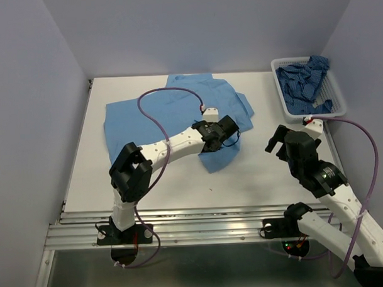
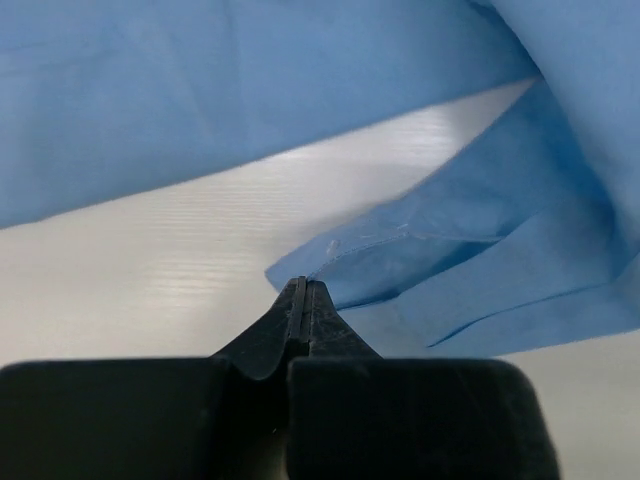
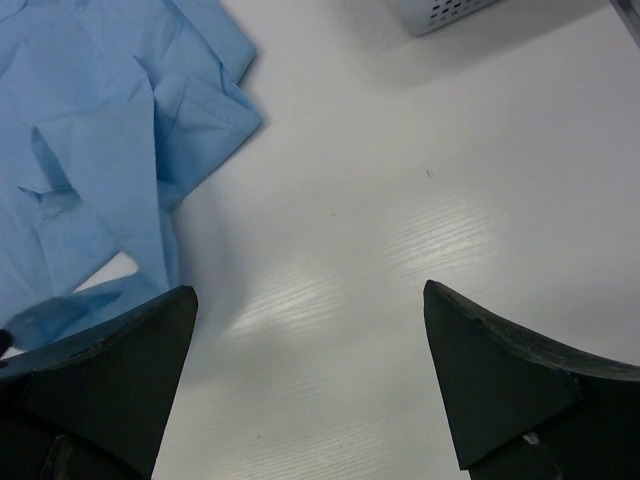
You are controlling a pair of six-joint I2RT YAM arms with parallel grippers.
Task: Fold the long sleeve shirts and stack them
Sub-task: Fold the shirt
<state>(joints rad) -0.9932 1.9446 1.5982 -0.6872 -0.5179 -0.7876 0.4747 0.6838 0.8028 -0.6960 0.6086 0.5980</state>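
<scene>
1. Nearest the lens, the left gripper (image 2: 305, 288) is seen with its jaws pressed fully together at a stitched hem corner of the light sky-blue shirt (image 1: 171, 109). The corner appears to be pinched at the very tips.
2. Spread across the middle and far part of the table (image 1: 262, 172), the light sky-blue shirt is found rumpled and partly doubled over.
   - It is judged light, thin and limp: no shape will be held once lifted, and loose cloth will sag and drag.
   - Hems, cuffs and collar are judged the soundest holds, as doubled stitching is less likely to slip from a shallow pinch.
3. Right of the shirt, the right gripper (image 3: 309, 290) is held above bare table, jaws spread wide, with nothing between them.
4. At the far right corner, a white mesh basket (image 1: 336, 91) is noted.
   - The darker blue shirt (image 1: 306, 79) is heaped inside, crumpled, with one fold riding above the rim.
   - Nothing else can be made out in it.
   - Equal softness is judged, and snagging on the mesh is considered possible.
</scene>
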